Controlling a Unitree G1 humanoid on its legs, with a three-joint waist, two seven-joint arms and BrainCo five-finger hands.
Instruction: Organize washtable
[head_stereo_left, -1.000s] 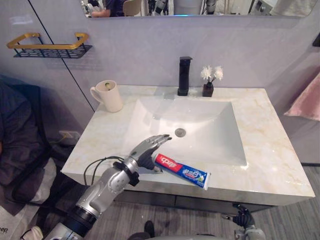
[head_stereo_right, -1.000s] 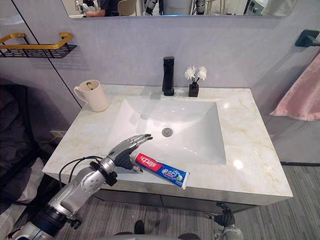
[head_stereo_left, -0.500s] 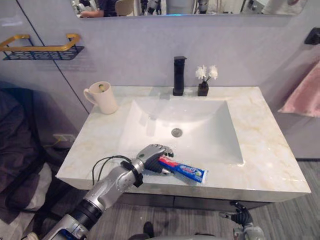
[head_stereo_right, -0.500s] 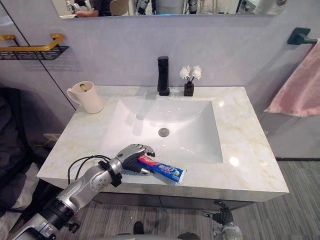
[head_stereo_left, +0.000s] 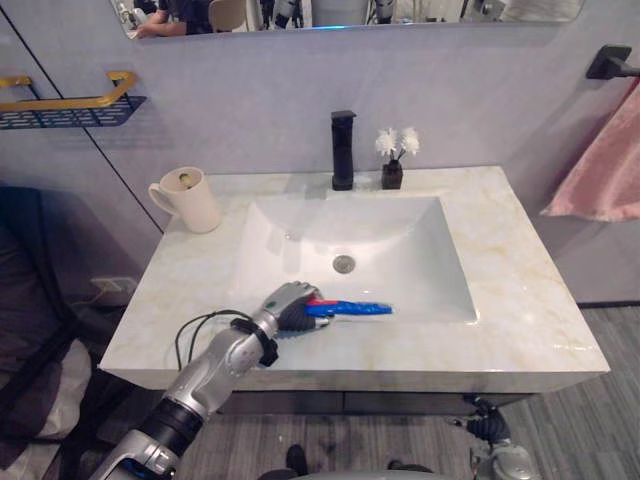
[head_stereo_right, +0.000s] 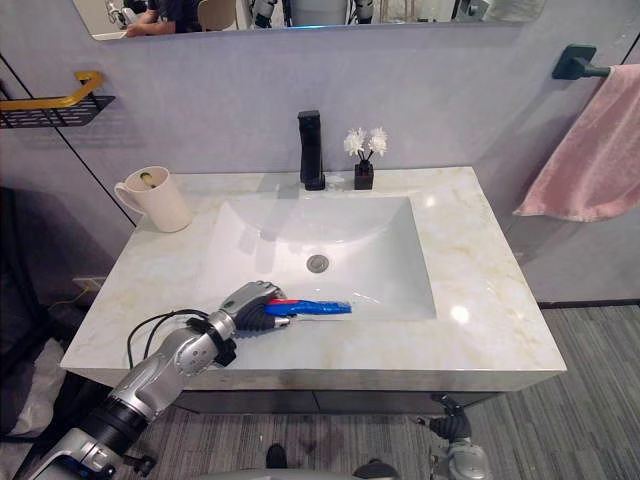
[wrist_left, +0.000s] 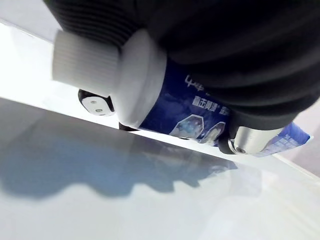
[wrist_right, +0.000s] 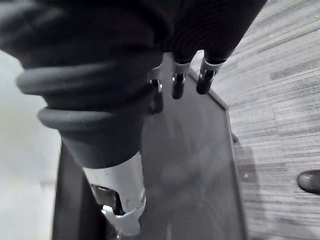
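Left hand (head_stereo_left: 288, 306) clamped round toothpaste tube (head_stereo_left: 352, 309), lower centre, over sink (head_stereo_left: 425, 250) front rim. Stowing remains; mug (head_stereo_left: 187, 199), upper left, likely. Right hand (wrist_right: 178, 82) slack, fingers straight.

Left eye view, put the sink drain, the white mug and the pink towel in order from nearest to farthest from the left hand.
From the left hand, shut on the toothpaste tube at the basin front edge:
1. Sink drain, just beyond it in the basin.
2. White mug, back left corner of the counter.
3. Pink towel, hanging far right.
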